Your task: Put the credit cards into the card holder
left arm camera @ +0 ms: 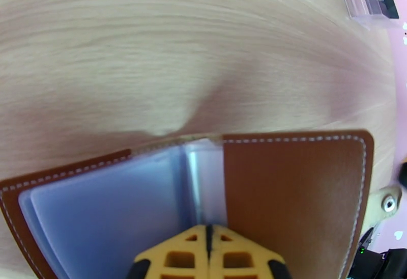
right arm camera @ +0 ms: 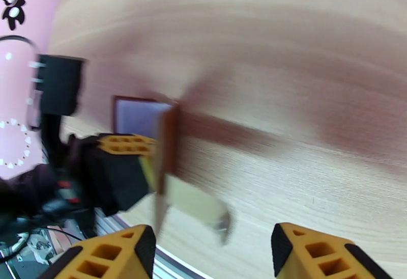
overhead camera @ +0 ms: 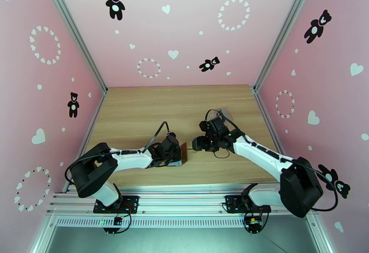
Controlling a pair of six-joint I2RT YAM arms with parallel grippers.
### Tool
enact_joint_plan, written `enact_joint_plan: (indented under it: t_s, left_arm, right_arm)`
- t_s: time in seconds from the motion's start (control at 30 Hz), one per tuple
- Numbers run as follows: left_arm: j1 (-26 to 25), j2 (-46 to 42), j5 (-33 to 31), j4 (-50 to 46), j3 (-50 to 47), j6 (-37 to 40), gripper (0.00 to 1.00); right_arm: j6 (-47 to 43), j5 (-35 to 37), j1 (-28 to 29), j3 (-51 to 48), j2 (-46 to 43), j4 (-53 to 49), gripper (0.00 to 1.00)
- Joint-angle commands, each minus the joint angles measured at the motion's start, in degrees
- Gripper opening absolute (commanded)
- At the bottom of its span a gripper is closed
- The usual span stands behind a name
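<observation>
1. Card holder point(left arm camera: 295, 198): it is open and its pocket side lies on the wooden table point(left arm camera: 152, 46), with the brown flap raised. Its brown flap is to the right of the left fingers and its greyish see-through pockets point(left arm camera: 102, 208) are to their left.
2. Left gripper point(left arm camera: 208, 231): the fingers are pressed together, clamped on the card holder at its fold.
3. Right gripper point(right arm camera: 213, 247): the fingers are well apart and grip nothing. The pale snap tab point(right arm camera: 196, 206) hangs just ahead of the gap between them.
4. Clear plastic case point(left arm camera: 364, 0): it holds a dark card and lies well beyond the left fingers, off to their right.
</observation>
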Motion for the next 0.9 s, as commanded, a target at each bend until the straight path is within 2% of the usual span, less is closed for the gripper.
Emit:
enact_joint_plan:
  t_s: [0.0, 0.07, 0.13, 0.23, 0.27, 0.43, 0.63, 0.87]
  left_arm:
    - [-0.5, 2.3, -2.0, -5.1, 0.7, 1.4, 0.00]
    - [-0.5, 2.7, -2.2, -5.3, 1.0, 1.5, 0.00]
    - [-0.5, 2.7, -2.1, -5.2, 0.9, 1.4, 0.00]
    - [-0.7, 2.6, -1.8, -4.4, 0.6, 1.1, 0.00]
    - [-0.7, 2.8, -1.7, -4.2, 0.6, 1.1, 0.00]
    - [-0.9, 2.4, -1.6, -3.8, 0.2, 1.0, 0.00]
    - [-0.9, 0.8, -2.0, -3.4, -1.4, 0.7, 0.00]
    - [-0.9, -2.0, -2.2, -0.9, -5.0, 0.2, 0.00]
  right_arm:
    - [1.0, -4.7, 0.1, 1.2, -3.6, 0.1, 0.61]
    - [3.4, -8.2, 0.6, 0.0, -4.1, 3.6, 0.46]
    - [5.0, -9.6, 1.5, -0.5, -3.4, 5.8, 0.26]
    - [6.9, -10.2, 2.5, -1.5, -0.8, 8.4, 0.07]
    - [7.5, -10.8, 3.0, -2.0, 0.5, 9.7, 0.04]
    - [8.2, -11.2, 5.7, -2.4, 8.9, 13.2, 0.00]
    - [7.4, -6.8, 5.8, -3.9, 16.3, 13.3, 0.00]
    - [7.2, -7.3, 6.0, -4.2, 24.3, 15.9, 0.00]
